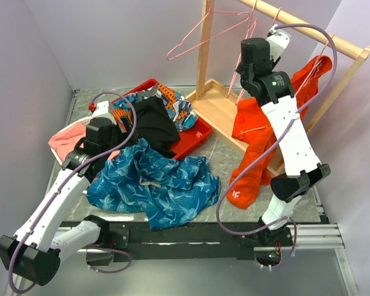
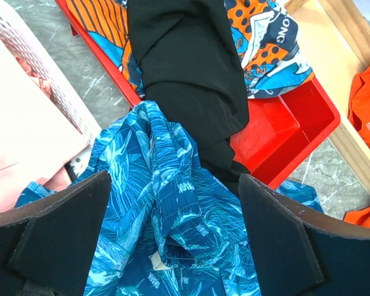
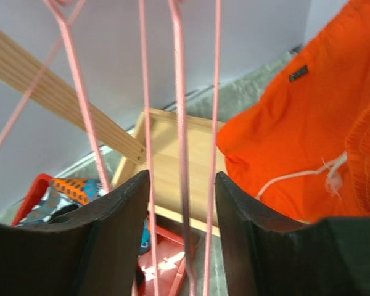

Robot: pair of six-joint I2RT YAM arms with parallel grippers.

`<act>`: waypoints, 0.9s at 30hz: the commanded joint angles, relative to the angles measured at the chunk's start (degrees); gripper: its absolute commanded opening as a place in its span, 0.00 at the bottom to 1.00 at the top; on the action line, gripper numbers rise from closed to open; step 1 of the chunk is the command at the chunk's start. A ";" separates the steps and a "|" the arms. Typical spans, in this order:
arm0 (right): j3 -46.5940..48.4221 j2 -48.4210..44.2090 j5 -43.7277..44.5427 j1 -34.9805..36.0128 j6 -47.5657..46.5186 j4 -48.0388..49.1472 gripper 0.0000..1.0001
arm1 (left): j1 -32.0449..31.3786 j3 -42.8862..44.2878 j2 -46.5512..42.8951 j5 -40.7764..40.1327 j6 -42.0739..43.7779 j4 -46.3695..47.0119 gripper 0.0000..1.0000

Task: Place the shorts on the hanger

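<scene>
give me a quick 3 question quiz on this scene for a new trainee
1. True or false: the shorts are draped over the wooden rail.
2. What lies right under the open left end effector? A) the shorts B) the orange garment C) bare table
3. Fill in: thin pink wires of the hangers run between the fingers of the ___ end effector.

Key
1. False, they lie crumpled on the table.
2. A
3. right: the right end effector, its fingers apart around the wires.
</scene>
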 commanded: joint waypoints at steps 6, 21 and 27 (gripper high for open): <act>-3.54 -1.75 7.49 -0.15 0.02 -1.80 0.38 | 0.12 -0.04 -1.14 -0.19 0.65 2.11 0.89; -2.67 -2.80 10.57 1.16 -3.76 -2.06 0.00 | 0.12 -0.66 -1.32 0.52 0.91 2.19 0.84; -0.12 -3.50 11.53 1.95 -4.99 -2.23 0.00 | 0.12 -0.74 -1.14 0.43 1.00 2.19 0.84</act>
